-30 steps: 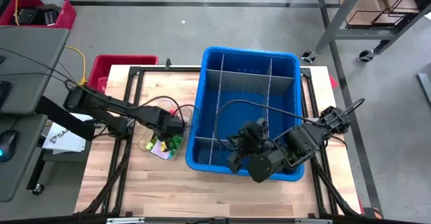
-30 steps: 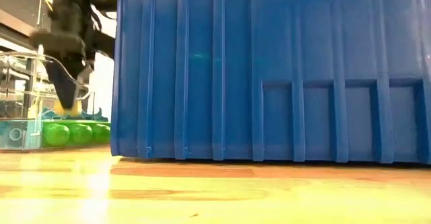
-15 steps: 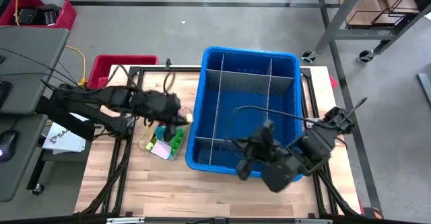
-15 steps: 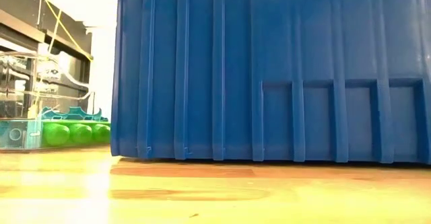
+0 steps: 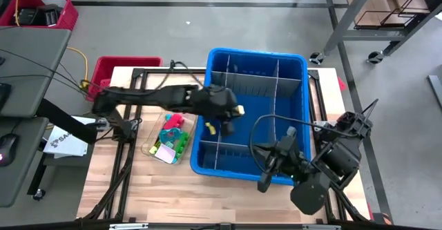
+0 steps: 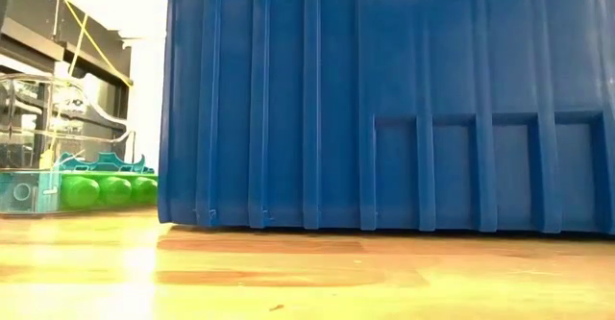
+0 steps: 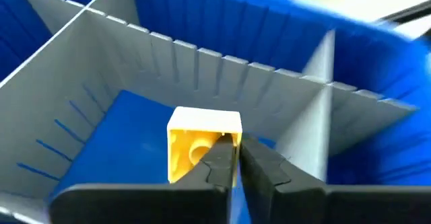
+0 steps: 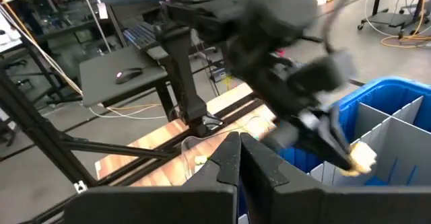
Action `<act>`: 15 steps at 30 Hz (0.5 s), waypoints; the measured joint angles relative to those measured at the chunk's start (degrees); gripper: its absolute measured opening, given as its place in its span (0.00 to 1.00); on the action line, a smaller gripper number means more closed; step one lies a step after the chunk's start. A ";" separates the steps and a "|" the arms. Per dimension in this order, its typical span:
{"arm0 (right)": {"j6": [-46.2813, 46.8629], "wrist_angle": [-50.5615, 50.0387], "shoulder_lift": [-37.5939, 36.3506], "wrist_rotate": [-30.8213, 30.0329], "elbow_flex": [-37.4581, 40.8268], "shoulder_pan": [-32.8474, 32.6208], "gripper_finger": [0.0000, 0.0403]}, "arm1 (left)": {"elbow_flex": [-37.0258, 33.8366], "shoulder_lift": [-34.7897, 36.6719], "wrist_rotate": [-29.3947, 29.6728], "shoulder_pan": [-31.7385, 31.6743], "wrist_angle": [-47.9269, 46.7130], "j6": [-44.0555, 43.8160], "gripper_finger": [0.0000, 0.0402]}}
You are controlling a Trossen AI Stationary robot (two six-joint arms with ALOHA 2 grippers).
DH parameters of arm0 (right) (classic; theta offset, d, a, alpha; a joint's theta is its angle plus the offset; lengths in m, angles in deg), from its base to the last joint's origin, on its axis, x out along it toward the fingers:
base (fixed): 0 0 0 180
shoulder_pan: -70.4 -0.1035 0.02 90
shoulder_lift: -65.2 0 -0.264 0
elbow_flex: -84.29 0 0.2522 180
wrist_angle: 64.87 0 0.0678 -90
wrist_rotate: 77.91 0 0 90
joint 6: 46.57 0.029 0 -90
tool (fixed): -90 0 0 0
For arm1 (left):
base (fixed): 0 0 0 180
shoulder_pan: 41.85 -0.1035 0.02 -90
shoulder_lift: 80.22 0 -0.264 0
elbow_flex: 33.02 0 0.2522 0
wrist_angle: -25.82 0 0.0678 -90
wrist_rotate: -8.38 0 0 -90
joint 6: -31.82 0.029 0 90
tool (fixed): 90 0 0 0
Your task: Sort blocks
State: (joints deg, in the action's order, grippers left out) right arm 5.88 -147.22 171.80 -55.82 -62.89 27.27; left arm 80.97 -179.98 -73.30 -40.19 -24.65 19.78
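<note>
Left gripper (image 7: 237, 158) clenched on yellow block (image 7: 202, 143), held over blue bin (image 5: 297, 71) compartment | I'd centre between divider panels (image 7: 202, 62), lower, then release | right gripper (image 8: 240, 158) clenched, empty, waiting at bin's near edge.

Place: we judged it a robotics lab or workshop.
Floor: we saw bare grey concrete (image 5: 207, 30) marked with dark tape lines.
Furniture: a wooden table (image 5: 166, 181) on a black metal frame, and wheeled metal shelving (image 5: 387, 9).
Equipment: we noted desks with a keyboard (image 8: 145, 32), a mouse (image 8: 128, 76), and red crates (image 5: 41, 12).
</note>
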 joint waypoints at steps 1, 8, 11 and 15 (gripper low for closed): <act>0.00 0.03 0.00 0.00 0.00 -0.24 0.00 | 1.36 -1.63 0.11 -0.27 -1.05 1.02 0.07; -0.68 0.32 0.00 -0.47 0.00 -2.00 0.00 | 6.06 -7.62 -0.31 -0.54 -7.52 5.03 0.34; -2.22 0.35 0.00 -1.94 0.00 -2.57 0.00 | 6.22 -7.11 -0.28 -0.59 -8.33 2.80 0.45; -3.58 0.37 -0.20 -4.35 0.00 -2.95 0.00 | 6.22 -5.95 -1.50 -1.09 -9.70 -2.10 0.57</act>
State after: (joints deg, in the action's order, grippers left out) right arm 2.30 -146.85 171.60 -60.17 -62.89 24.32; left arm 87.19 -185.93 -74.80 -41.27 -34.35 17.68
